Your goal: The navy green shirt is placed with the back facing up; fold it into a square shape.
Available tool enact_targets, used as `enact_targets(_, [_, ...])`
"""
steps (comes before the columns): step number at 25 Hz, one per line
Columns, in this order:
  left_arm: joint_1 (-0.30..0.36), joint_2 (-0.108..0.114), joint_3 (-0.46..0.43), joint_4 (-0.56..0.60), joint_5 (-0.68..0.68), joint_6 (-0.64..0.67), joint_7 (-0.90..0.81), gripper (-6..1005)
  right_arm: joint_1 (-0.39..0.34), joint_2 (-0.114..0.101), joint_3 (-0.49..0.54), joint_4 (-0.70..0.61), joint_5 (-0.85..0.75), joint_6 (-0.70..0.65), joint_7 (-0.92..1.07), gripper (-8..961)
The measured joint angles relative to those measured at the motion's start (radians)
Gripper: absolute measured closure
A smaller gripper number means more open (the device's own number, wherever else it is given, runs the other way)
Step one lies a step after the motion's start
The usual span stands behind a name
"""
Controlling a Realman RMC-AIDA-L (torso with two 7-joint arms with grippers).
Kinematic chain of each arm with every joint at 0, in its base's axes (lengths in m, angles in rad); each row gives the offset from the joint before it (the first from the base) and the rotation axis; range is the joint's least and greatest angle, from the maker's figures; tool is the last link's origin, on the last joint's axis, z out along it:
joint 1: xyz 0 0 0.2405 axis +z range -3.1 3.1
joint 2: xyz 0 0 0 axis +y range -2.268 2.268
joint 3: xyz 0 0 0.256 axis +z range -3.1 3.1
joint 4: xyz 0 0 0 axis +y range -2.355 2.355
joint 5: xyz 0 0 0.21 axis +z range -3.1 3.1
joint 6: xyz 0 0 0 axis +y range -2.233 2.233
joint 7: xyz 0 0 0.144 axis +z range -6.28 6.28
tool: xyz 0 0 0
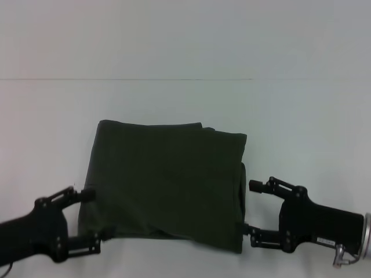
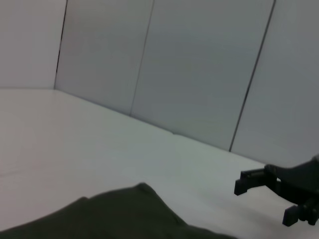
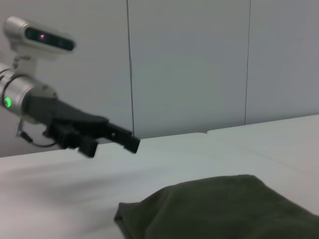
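The navy green shirt lies folded into a rough rectangle on the white table, plain side up, with no lettering showing. My left gripper is open at the shirt's near left corner, its lower finger above the hem. My right gripper is open in the air beside the shirt's right edge near the front corner. The left wrist view shows a shirt corner and the right gripper beyond it. The right wrist view shows the shirt's edge and the left gripper behind it.
The white table stretches beyond the shirt on all sides, with a seam line across its far part. Pale wall panels stand behind the table.
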Motion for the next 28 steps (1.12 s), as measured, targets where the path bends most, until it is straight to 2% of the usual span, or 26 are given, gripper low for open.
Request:
enact_targets(3, [0.049,-0.021,-0.007,0.001,0.008,-0.008,0.064,152,-0.020,0.000,0.010,0.038,0.007,0.000,-0.065,35])
enact_targets(6, [0.074,-0.028,-0.015,-0.002,0.004,-0.029,0.092,51,-0.037,0.000,0.025,0.067,0.012,0.001,-0.101,35])
enact_targets(16, [0.055,-0.021,-0.090,-0.032,0.001,-0.066,0.104,51,-0.087,0.000,0.059,0.128,0.024,0.015,-0.184,34])
enact_targets(28, [0.040,-0.024,-0.093,-0.062,-0.001,-0.074,0.105,51,-0.086,0.000,0.093,0.148,0.026,0.016,-0.192,34])
